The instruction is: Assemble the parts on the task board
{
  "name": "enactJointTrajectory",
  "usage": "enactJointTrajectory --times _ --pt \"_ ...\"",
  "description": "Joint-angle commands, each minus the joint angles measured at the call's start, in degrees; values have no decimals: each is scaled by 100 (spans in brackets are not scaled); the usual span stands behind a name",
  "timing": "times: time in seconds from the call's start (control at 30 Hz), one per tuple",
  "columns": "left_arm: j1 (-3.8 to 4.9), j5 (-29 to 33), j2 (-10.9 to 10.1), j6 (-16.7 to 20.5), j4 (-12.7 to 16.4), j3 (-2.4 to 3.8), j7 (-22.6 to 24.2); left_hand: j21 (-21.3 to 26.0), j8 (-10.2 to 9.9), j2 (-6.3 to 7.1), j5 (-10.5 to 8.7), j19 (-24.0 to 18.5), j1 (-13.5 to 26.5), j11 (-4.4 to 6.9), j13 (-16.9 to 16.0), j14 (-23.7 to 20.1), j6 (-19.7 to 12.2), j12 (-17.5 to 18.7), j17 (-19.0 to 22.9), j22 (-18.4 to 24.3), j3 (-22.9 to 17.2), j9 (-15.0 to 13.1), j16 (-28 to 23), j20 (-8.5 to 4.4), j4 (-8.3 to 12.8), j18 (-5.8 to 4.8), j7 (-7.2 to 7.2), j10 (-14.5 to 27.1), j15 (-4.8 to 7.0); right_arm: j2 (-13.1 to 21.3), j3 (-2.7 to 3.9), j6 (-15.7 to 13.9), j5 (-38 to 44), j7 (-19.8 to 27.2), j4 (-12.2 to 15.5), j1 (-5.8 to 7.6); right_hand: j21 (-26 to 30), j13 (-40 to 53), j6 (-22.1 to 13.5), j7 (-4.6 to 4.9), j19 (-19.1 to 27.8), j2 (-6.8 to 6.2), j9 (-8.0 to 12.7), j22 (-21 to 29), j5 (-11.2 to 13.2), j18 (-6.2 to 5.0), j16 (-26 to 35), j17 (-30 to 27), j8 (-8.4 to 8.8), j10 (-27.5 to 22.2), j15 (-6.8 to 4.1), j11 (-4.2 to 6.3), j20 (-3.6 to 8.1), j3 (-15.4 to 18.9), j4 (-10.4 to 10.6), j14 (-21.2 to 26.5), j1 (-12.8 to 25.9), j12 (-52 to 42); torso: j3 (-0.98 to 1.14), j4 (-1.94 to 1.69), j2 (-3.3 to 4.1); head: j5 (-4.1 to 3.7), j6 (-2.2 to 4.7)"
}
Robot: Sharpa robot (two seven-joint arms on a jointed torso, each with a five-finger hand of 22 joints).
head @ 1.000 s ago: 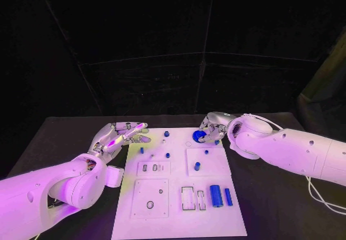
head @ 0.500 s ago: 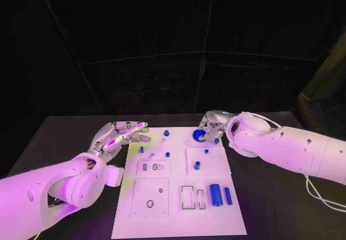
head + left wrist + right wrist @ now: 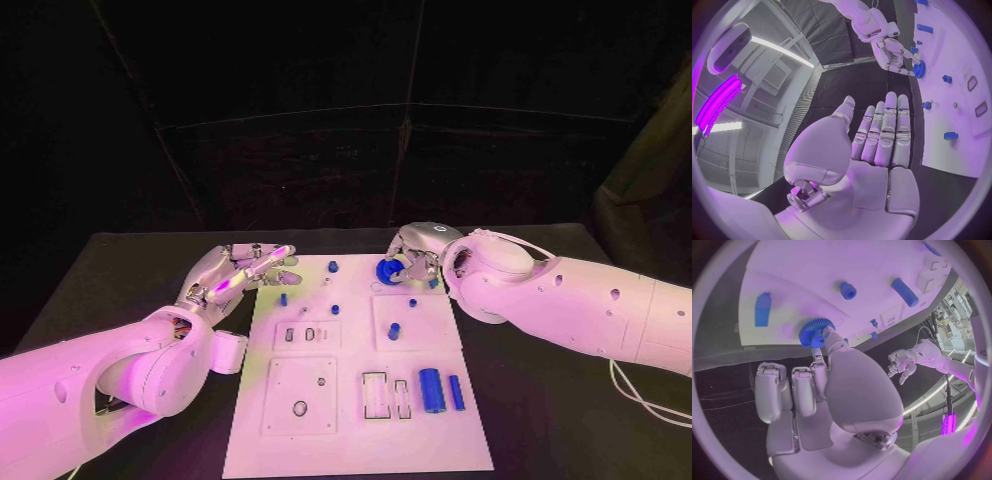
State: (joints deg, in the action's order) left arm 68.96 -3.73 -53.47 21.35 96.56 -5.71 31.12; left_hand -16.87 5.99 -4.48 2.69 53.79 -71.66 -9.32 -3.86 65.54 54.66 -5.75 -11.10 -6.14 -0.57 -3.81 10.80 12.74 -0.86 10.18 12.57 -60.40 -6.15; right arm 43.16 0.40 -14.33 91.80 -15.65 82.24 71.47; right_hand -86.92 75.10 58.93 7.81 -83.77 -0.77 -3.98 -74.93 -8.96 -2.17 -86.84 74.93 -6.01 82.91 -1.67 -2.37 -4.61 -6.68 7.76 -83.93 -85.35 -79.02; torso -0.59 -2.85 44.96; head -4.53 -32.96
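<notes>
Where the white task board [image 3: 361,440] lies lengthwise down the middle of the black bench [image 3: 548,400], you will find these items.

Blue gear [image 3: 388,271]: at the board's far end, toward its right edge, pinched by the fingertips [image 3: 831,335] of the right hand [image 3: 415,255]. In the right wrist view the toothed wheel [image 3: 814,332] is held above the white board surface.

Right hand: grasping the gear, remaining fingers curled below it.

Small blue pegs: one [image 3: 333,267] at the far end left of the gear, one [image 3: 283,299] near the left edge, one [image 3: 335,309] mid-board, one [image 3: 413,302] and one [image 3: 392,331] on the right raised plate.

Large blue cylinder [image 3: 430,390] and slimmer blue bar [image 3: 457,393]: lying side by side near the board's right edge at the near end, just beside two empty rectangular slots [image 3: 387,396].

Left hand [image 3: 238,272]: released, holding nothing, fingers extended and close together, hovering just off the board's far left corner; the left wrist view shows its palm [image 3: 873,165] open toward the board.
</notes>
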Motion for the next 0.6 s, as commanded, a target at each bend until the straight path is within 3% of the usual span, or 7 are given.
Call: enactJointTrajectory --times 0.03,0.23,0.3,0.43,0.6 --pt "7 -16 -4 -77 11 4 -6 30 -26 1 20 4 -37 -15 0 -2 18 33 -6 7 13 2 -33 23 36 35 12 -23 -37 -3 7 -538 271 18 168 18 -39 339 381 -127 -111 -28 -42 -784 -27 54 -33 819 -65 85 -36 62 8 -98 44 -463 209 -11 -4 -10 -2 9 11" --pt "7 -16 -8 -80 15 4 -8 31 -29 -1 20 5 -40 -15 1 -3 16 38 -8 9 13 2 -37 23 39 35 11 -22 -37 -207 9 -680 397 -60 367 18 -48 332 373 -123 -125 -67 -31 -806 -24 58 -28 808 -37 78 -35 59 11 -136 60 -460 293 6 -1 -7 6 56 8" --pt "8 -16 -5 -86 14 4 -10 31 -29 -1 20 5 -40 -15 1 -3 16 38 -8 9 13 2 -37 23 39 35 11 -22 -37 -323 10 -761 452 -111 356 18 -63 324 360 -116 -151 -122 -20 -845 -190 67 -24 803 -6 67 -29 54 7 -164 94 -458 391 26 -3 -12 7 54 18" --pt "8 -16 8 -95 3 4 -12 32 -31 -2 20 5 -42 -15 1 -3 16 39 -8 10 13 3 -39 23 41 35 11 -22 -37 -606 10 -820 537 -209 250 19 -97 319 367 -113 -213 -191 -15 -934 -315 86 -24 807 16 61 -27 50 5 -205 107 -458 466 43 -9 -16 4 50 31" --pt "8 -16 25 -99 -15 5 -14 32 -32 -2 20 5 -43 -15 1 -3 16 41 -9 10 13 3 -40 23 42 35 11 -22 -37 -962 4 -659 575 -245 -7 19 -99 297 363 -110 -217 -210 -12 -941 -307 88 -20 798 24 48 -27 48 4 -211 106 -456 481 69 -6 -20 7 64 16"
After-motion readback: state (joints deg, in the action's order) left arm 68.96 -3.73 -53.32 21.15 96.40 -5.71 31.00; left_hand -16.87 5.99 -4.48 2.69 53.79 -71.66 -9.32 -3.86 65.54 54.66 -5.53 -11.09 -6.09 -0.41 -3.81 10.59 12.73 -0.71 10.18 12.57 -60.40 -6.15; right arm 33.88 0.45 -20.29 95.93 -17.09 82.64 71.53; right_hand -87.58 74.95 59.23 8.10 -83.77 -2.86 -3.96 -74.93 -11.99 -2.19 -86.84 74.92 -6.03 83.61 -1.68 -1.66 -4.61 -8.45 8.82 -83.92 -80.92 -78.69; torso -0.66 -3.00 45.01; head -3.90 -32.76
